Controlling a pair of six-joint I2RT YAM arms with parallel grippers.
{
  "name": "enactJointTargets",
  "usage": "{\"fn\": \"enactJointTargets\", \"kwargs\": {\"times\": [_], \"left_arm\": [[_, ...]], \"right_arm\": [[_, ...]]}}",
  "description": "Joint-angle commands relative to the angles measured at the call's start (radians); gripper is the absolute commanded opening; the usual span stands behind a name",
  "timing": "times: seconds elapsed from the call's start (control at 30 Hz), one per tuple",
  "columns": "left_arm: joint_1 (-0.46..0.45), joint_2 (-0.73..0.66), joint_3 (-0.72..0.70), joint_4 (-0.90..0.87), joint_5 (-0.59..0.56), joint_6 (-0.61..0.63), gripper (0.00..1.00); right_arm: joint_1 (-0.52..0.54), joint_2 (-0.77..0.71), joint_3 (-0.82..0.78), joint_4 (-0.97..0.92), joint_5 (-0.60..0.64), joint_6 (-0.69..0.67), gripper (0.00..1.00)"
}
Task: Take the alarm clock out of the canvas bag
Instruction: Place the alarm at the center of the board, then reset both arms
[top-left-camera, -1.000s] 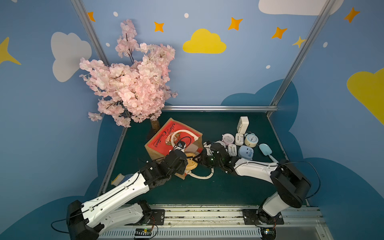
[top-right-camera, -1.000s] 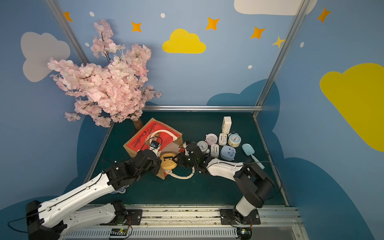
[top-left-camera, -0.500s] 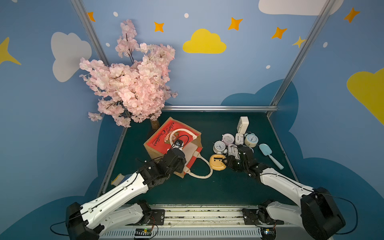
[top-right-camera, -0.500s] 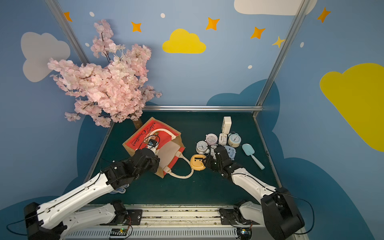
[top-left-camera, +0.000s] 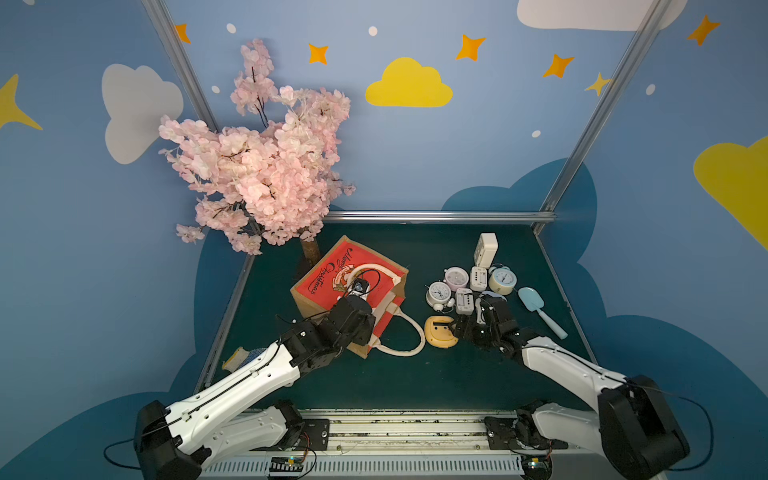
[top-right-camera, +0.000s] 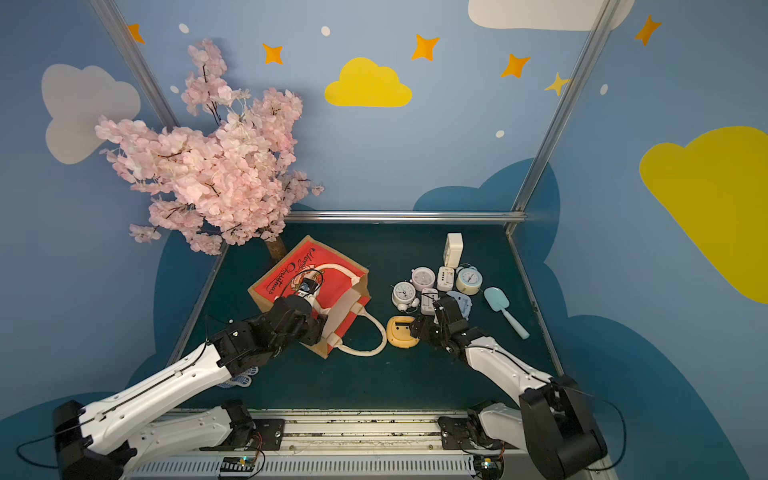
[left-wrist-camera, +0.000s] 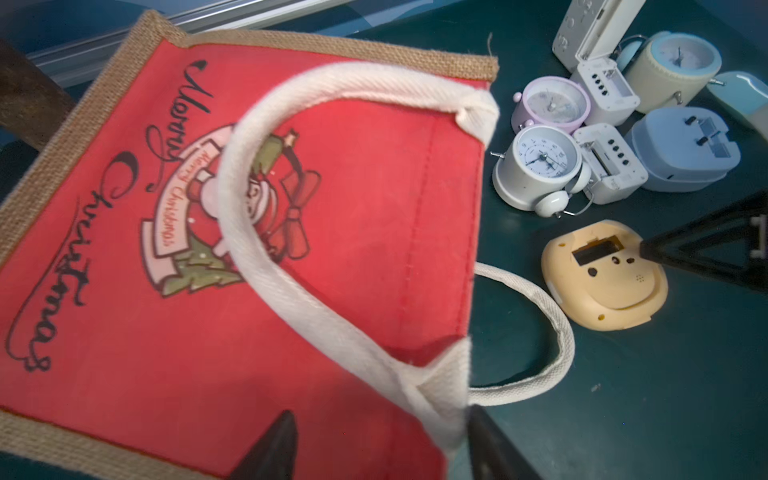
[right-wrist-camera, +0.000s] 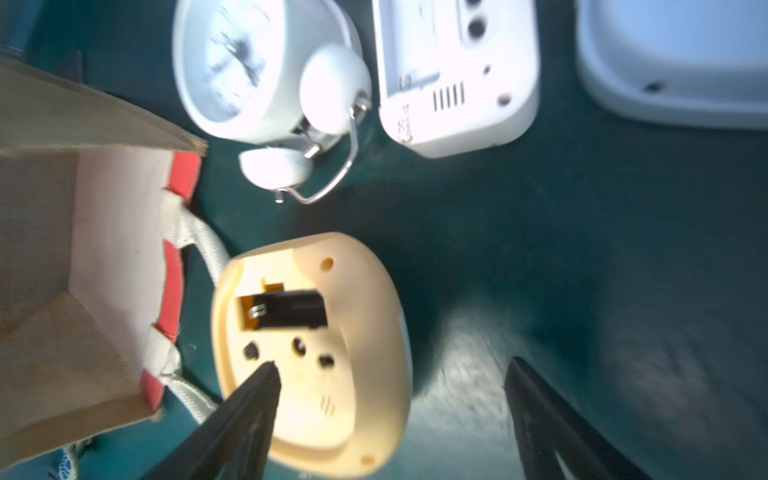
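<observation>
The bag (top-left-camera: 328, 276) lies on its side on the green table (top-left-camera: 415, 386), red "Merry Christmas" panel up, with its mouth turned towards a huddle of clocks. The wrist view on the right arm shows the cream lining (right-wrist-camera: 112, 232) inside. One handle (top-left-camera: 376, 268) is flopped across the red panel. The other handle (top-left-camera: 409, 343) lies in a loop on the table in front of the mouth. The yellow clock (top-left-camera: 440, 330) is out of the bag, lying back up on the table just beside that loop, with its battery bay open and dark. The right claw (right-wrist-camera: 392, 363) hangs low over it, jaws spread wide with nothing in them. One finger (right-wrist-camera: 253, 399) reaches over the clock's back and the other finger (right-wrist-camera: 540, 415) stands clear of it above bare table. I cannot tell whether the first finger touches the shell. The left claw (left-wrist-camera: 380, 413) is at the near corner of the bag's mouth, jaws apart too. The root of the upper handle and the bag's rim lie between its fingers, which stand off to either side without pinching. Beyond the yellow clock sit a white bell clock (top-left-camera: 438, 293), a pink clock (top-left-camera: 456, 277), a cream clock (top-left-camera: 502, 280) with a blue face, some white box clocks (top-left-camera: 478, 277) and a pale blue clock (left-wrist-camera: 681, 153) partly under the right arm. A blue scoop (top-left-camera: 536, 303) lies to their right. A pink blossom tree (top-left-camera: 266, 166) stands in the back left corner, behind the bag.
</observation>
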Motion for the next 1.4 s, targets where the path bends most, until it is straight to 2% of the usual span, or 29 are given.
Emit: {"fn": "enactJointTargets", "kwargs": {"times": [0.0, 0.03, 0.2, 0.27, 0.4, 0.47, 0.6, 0.63, 0.77, 0.83, 0.87, 0.93, 0.97, 1.0, 1.03, 1.1, 1.2, 1.23, 1.27, 1.3, 1.37], "left_arm": [[0.006, -0.028, 0.024, -0.045, -0.051, -0.016, 0.92], [0.007, -0.044, 0.03, -0.057, -0.065, -0.018, 0.99], [0.011, -0.135, 0.053, -0.072, -0.078, 0.044, 1.0], [0.011, -0.171, 0.053, -0.062, -0.095, 0.076, 0.99], [0.049, -0.249, 0.03, -0.016, -0.23, 0.115, 0.99], [0.136, -0.295, -0.014, 0.05, -0.239, 0.142, 0.99], [0.411, -0.322, -0.221, 0.326, -0.201, 0.249, 0.99], [0.476, -0.312, -0.275, 0.409, -0.174, 0.256, 0.99], [0.685, -0.226, -0.428, 0.693, -0.013, 0.259, 0.99], [0.779, -0.156, -0.516, 0.893, 0.071, 0.276, 0.99], [0.822, -0.117, -0.528, 0.956, 0.097, 0.235, 0.99], [0.923, -0.004, -0.526, 1.034, 0.244, 0.178, 0.99], [0.941, 0.051, -0.524, 1.084, 0.261, 0.172, 0.99], [0.948, 0.116, -0.519, 1.122, 0.283, 0.185, 0.99], [0.948, 0.175, -0.52, 1.165, 0.307, 0.2, 0.99], [0.953, 0.268, -0.513, 1.213, 0.356, 0.178, 0.99], [0.947, 0.429, -0.583, 1.516, 0.392, 0.206, 0.99], [0.93, 0.431, -0.584, 1.501, 0.413, 0.228, 0.99], [0.915, 0.417, -0.572, 1.441, 0.412, 0.243, 0.99], [0.891, 0.435, -0.573, 1.465, 0.361, 0.25, 0.99], [0.849, 0.524, -0.601, 1.624, 0.33, 0.302, 0.99]], "right_arm": [[-0.007, -0.168, 0.014, -0.133, 0.15, -0.035, 0.87], [-0.009, -0.216, 0.027, -0.161, 0.188, -0.061, 0.87], [-0.076, -0.305, 0.09, -0.138, 0.315, -0.311, 0.88], [-0.12, -0.301, 0.067, -0.04, 0.345, -0.422, 0.88], [-0.24, -0.223, -0.046, 0.315, 0.306, -0.59, 0.88], [-0.285, -0.13, -0.131, 0.543, 0.278, -0.639, 0.88], [-0.332, 0.162, -0.196, 0.92, 0.29, -0.727, 0.88], [-0.333, 0.164, -0.166, 0.875, 0.259, -0.75, 0.88], [-0.381, 0.299, -0.1, 0.906, 0.194, -0.71, 0.88], [-0.385, 0.43, -0.138, 1.113, 0.174, -0.718, 0.89], [-0.378, 0.442, -0.149, 1.17, 0.18, -0.726, 0.89], [-0.384, 0.378, -0.101, 0.956, 0.195, -0.697, 0.9], [-0.383, 0.404, -0.117, 1.036, 0.199, -0.704, 0.91], [-0.379, 0.427, -0.141, 1.121, 0.209, -0.714, 0.97], [-0.375, 0.422, -0.141, 1.116, 0.217, -0.713, 0.98], [-0.374, 0.386, -0.111, 0.991, 0.22, -0.706, 0.99], [-0.372, 0.419, -0.136, 1.099, 0.224, -0.713, 0.99], [-0.371, 0.402, -0.126, 1.053, 0.223, -0.709, 0.99], [-0.372, 0.39, -0.114, 1.006, 0.222, -0.706, 0.99], [-0.373, 0.397, -0.118, 1.028, 0.224, -0.707, 0.99], [-0.37, 0.416, -0.129, 1.082, 0.225, -0.711, 0.99]]}}
